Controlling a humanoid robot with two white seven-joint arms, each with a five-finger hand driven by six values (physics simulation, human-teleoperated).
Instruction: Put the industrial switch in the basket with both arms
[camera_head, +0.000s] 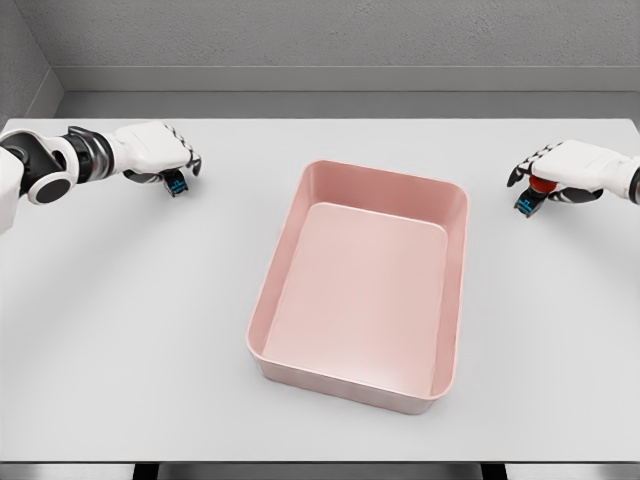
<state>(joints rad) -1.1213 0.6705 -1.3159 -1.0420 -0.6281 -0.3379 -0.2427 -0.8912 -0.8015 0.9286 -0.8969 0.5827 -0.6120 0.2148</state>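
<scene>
A small red industrial switch (541, 183) shows under the palm of my right hand (545, 180) at the table's right side, only partly visible. The right fingers (528, 165) curl over it and the thumb reaches below it, so the hand is shut on the switch. The pink rectangular basket (452, 290) lies in the middle of the table with nothing in it, well left of that hand. My left hand (165, 160) hovers low at the far left of the table, fingers curled, and nothing shows in its grasp.
The grey table (130, 330) reaches to a front edge at the bottom of the picture. A grey wall runs behind its far edge. The basket's walls stand between the two hands.
</scene>
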